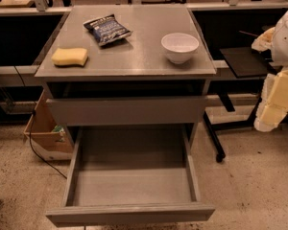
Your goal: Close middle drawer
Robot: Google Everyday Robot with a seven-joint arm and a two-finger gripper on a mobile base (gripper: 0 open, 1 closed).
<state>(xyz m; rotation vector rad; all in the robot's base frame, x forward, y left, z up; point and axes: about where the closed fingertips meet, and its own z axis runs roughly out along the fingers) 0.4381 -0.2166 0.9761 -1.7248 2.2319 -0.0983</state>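
Observation:
The middle drawer (129,213) is pulled far out of the grey metal cabinet toward the camera. Its deep tray (132,176) is empty and its plain front strip lies at the bottom of the view. Above it, another grey drawer front (127,110) stands slightly out under the cabinet top. My arm and gripper (273,104), white and pale yellow, hang at the right edge of the view, level with the cabinet's upper part. They are well to the right of the open drawer and touch nothing.
On the cabinet top (134,56) lie a yellow sponge (69,56), a blue chip bag (107,29) and a white bowl (180,47). A cardboard box (45,133) and a cable are on the floor at left. A black wheeled stand (230,95) is at right.

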